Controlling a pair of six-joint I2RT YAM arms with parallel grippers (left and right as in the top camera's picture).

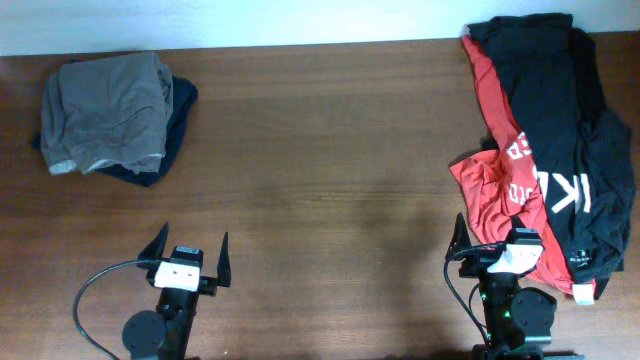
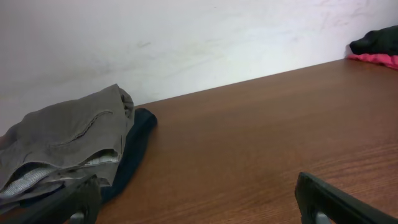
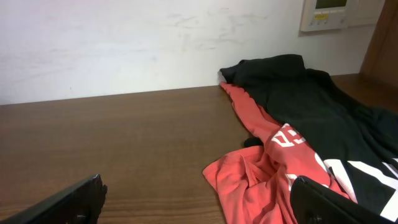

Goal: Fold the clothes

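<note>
The clothes lie in two heaps. At the table's right a large black T-shirt (image 1: 560,110) with white letters sprawls unfolded over a crumpled red garment (image 1: 495,185). At the far left a folded grey garment (image 1: 105,110) rests on a navy one (image 1: 178,120). My right gripper (image 1: 495,235) stands open at the red garment's (image 3: 261,180) near edge, holding nothing, with the black T-shirt (image 3: 311,99) behind it. My left gripper (image 1: 193,240) is open and empty near the front edge. The grey garment (image 2: 68,140) and navy one (image 2: 137,143) lie ahead of it, to its left.
Bare brown tabletop (image 1: 320,170) stretches between the two heaps. A white wall runs along the far edge, with a control panel (image 3: 329,14) on it. A cable (image 1: 95,285) loops beside the left arm's base.
</note>
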